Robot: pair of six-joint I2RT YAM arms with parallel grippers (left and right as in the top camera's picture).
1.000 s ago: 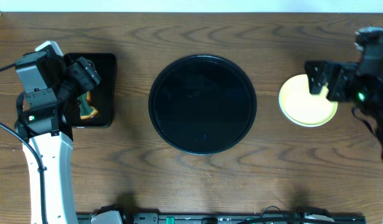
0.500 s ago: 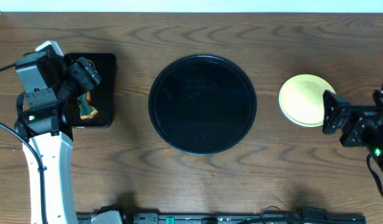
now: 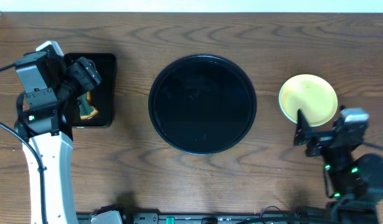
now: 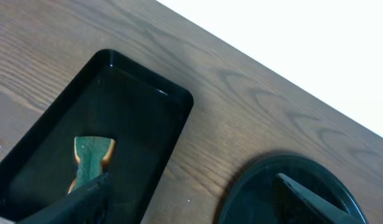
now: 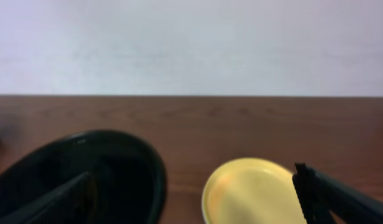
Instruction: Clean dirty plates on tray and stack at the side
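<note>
The large round black tray (image 3: 202,104) lies at the table's middle with nothing on it. It also shows in the left wrist view (image 4: 260,186) and the right wrist view (image 5: 116,168). A pale yellow plate (image 3: 308,99) lies on the table to its right, with a faint orange tint at its left (image 5: 253,190). No mint-blue plate shows. My right gripper (image 3: 308,134) is open and empty, just in front of the yellow plate (image 5: 197,199). My left gripper (image 3: 84,81) is open and empty over the rectangular tray (image 4: 191,205).
A small rectangular black tray (image 3: 104,68) stands at the left and holds a green and orange sponge (image 3: 87,111), also seen in the left wrist view (image 4: 88,158). Bare wood lies between the trays and the plate.
My right arm has swung from over the yellow plate's right side toward the table's front and now sits in front of the plate. The left arm has not moved.
</note>
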